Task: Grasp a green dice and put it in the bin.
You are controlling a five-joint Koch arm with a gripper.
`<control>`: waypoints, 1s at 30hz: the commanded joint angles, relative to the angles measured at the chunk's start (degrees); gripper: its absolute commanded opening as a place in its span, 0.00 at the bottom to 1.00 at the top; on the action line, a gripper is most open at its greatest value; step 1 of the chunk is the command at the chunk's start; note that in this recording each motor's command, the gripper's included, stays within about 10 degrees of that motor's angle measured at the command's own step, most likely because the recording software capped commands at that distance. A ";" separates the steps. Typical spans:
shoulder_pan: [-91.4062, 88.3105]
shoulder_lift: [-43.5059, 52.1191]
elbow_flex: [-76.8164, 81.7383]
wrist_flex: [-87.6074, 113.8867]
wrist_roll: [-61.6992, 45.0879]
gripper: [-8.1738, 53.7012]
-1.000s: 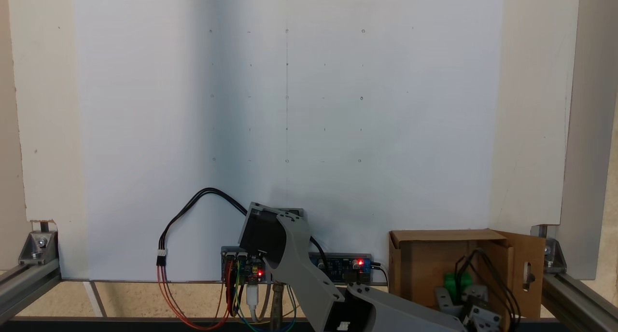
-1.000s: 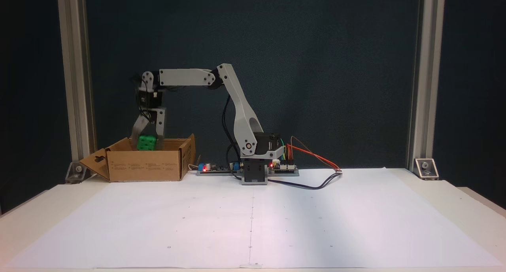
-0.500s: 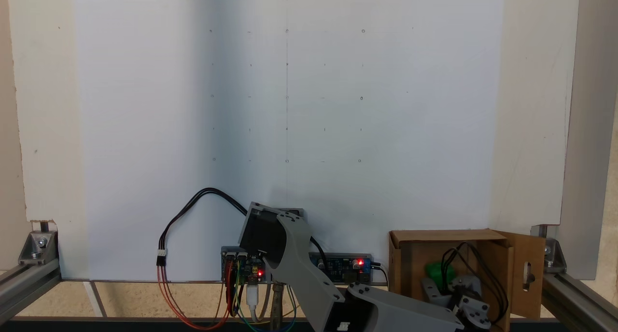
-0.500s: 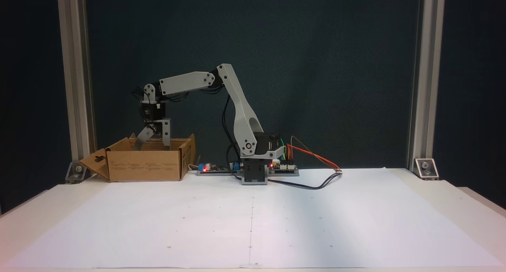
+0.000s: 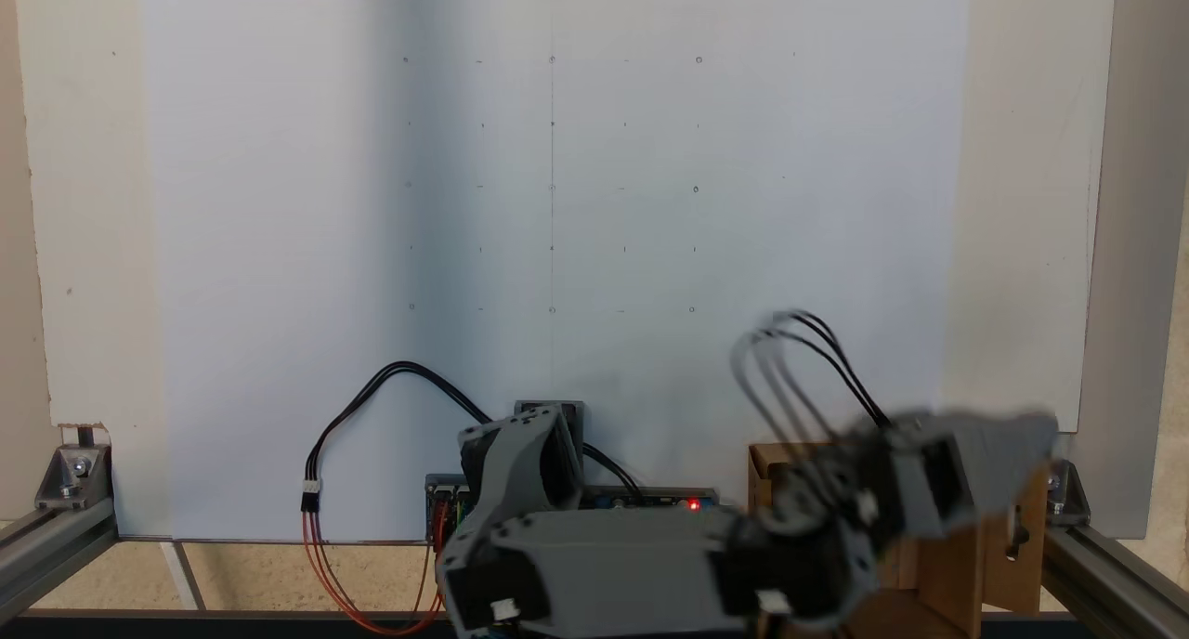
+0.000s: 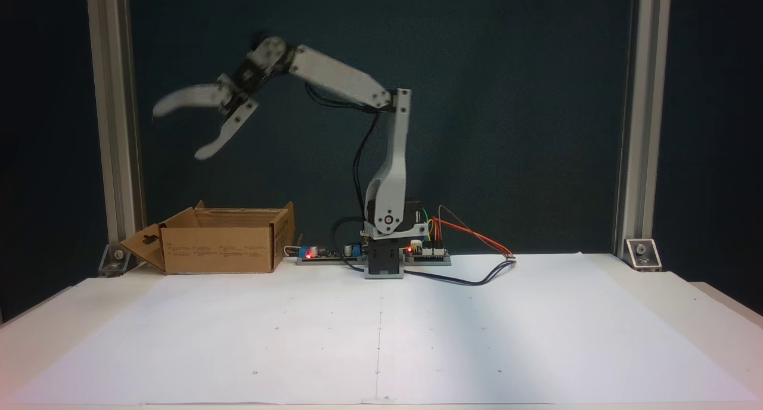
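step: post-drop, judged | pincer [image 6: 179,130] jaws part open, empty, high above cardboard bin [image 6: 220,249]; dice unseen | next: prob. park arm; nothing left to grasp

The bin [image 6: 220,246] is brown corrugated cardboard, matt, with raw-cut flap edges. Right of the bin, the arm [image 6: 390,160] has smooth light-grey plastic links with a dull sheen, and its tool [image 6: 179,127] is of the same pale plastic, blurred. Before the bin, a sheet of white paper [image 6: 381,332] lies smooth and matt on the cream counter [image 6: 709,314]. Behind the bin stands a post [image 6: 116,118] of brushed, ribbed metal.
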 commanded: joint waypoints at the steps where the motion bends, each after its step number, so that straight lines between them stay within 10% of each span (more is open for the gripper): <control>1: -9.03 3.60 -3.43 -1.49 5.45 0.86; 14: -60.38 23.82 27.51 -12.02 5.54 0.86; 30: -64.60 38.67 69.26 -52.98 5.10 0.86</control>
